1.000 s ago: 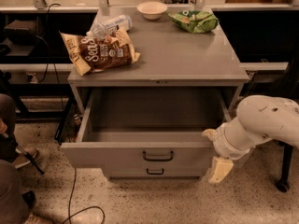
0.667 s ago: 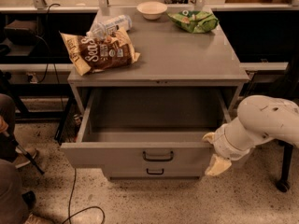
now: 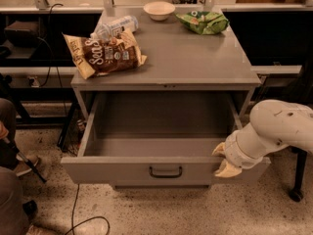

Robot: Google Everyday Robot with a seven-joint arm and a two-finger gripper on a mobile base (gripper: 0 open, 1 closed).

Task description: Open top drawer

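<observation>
The top drawer (image 3: 117, 171) of the grey metal cabinet stands pulled far out, and its deep grey inside (image 3: 161, 126) holds nothing. Its small black handle (image 3: 165, 172) sits at the centre of the front panel. My gripper (image 3: 223, 159) is at the right end of the drawer's front panel, on the white arm (image 3: 274, 131) that comes in from the right. Its tan fingers (image 3: 228, 170) are spread, one over the panel's top rim and one in front of it. The lower drawers are hidden under the open one.
On the cabinet top (image 3: 195, 58) lie a brown chip bag (image 3: 105, 55), a water bottle (image 3: 113, 27), a white bowl (image 3: 159, 10) and a green bag (image 3: 203, 22). A person's leg and shoe (image 3: 12, 151) are at the left. A cable (image 3: 73, 214) lies on the floor, and a black leg (image 3: 297, 180) stands at the right.
The gripper is still at the drawer's right front corner, with the lower finger closer to the panel. The drawer is open a little further than before.
</observation>
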